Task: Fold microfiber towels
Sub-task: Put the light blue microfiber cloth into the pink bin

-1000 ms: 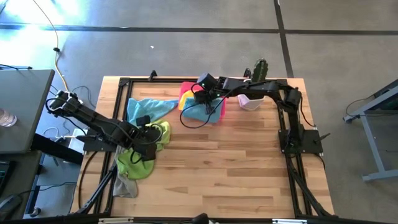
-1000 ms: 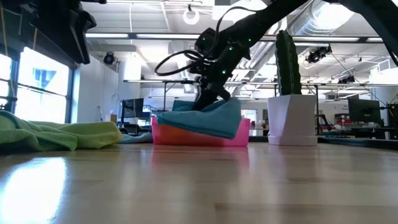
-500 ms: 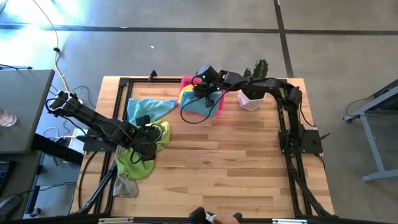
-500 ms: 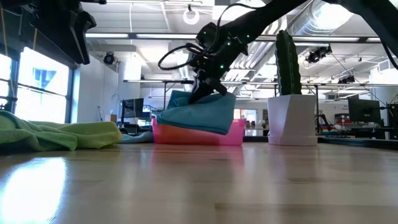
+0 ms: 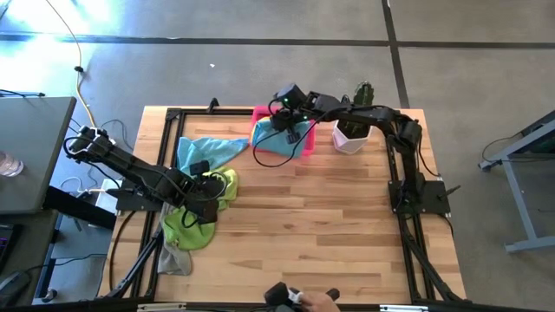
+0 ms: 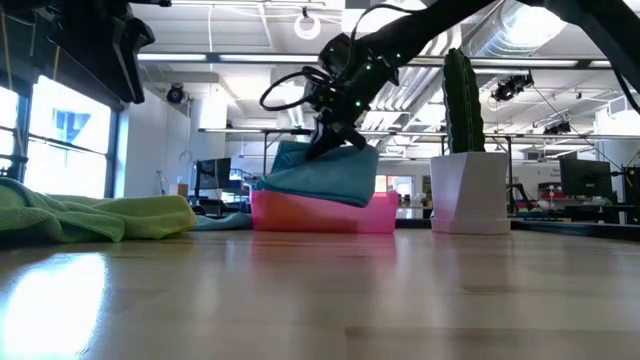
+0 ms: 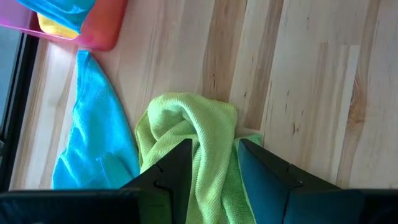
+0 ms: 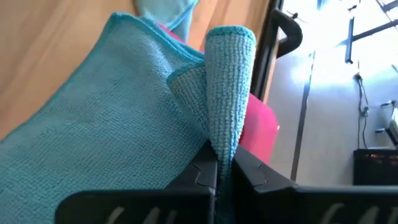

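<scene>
The right arm reaches along the table's (image 5: 329, 225) far edge. The right gripper (image 6: 335, 135) is clamped tight on a fold of the light blue towel (image 6: 325, 175) draped over the pink tray (image 6: 320, 212). The left gripper (image 7: 211, 162) sits near the left edge, fingers part-open astride a lime green towel (image 7: 199, 140).

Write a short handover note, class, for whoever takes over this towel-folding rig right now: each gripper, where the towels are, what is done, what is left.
Right gripper: shut on the folded blue towel, over the pink tray.
Left gripper: fingers either side of the lime green towel, at the table's left.
Yellow towel lies in the tray.
Second blue towel lies loose beside the tray.
Grey towel lies partly under the lime green one.
Left: release the blue towel, then fold the rest.
</scene>
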Available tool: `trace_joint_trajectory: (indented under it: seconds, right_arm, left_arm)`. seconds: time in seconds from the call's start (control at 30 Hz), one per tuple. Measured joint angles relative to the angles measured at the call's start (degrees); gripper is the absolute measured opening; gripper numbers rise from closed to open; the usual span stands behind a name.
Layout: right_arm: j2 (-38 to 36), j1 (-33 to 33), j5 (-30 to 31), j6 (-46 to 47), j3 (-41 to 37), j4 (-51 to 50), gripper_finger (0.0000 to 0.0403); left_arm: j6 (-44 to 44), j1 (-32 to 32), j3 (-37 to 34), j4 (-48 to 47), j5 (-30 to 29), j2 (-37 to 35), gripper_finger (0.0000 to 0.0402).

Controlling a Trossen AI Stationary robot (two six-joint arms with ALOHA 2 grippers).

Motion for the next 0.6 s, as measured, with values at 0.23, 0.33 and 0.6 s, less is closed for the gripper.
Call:
trace_joint_trajectory:
  seconds: [0.23, 0.33, 0.6]
  right_arm:
    - [0.19, -1.53, -0.44, -4.71, 1.34, -0.13, 0.0]
    - [1.84, -2.32, -0.48, -4.8, 1.34, 0.28, 0.0]
    - [6.27, -2.99, 1.94, -7.19, 1.27, 3.42, 0.0]
  left_arm:
    - [0.0, 0.0, 0.0, 0.0, 0.0, 0.0, 0.0122]
    - [0.0, 0.0, 0.0, 0.0, -0.03, 0.02, 0.0122]
    - [0.0, 0.0, -0.02, -0.26, -0.31, 0.02, 0.0122]
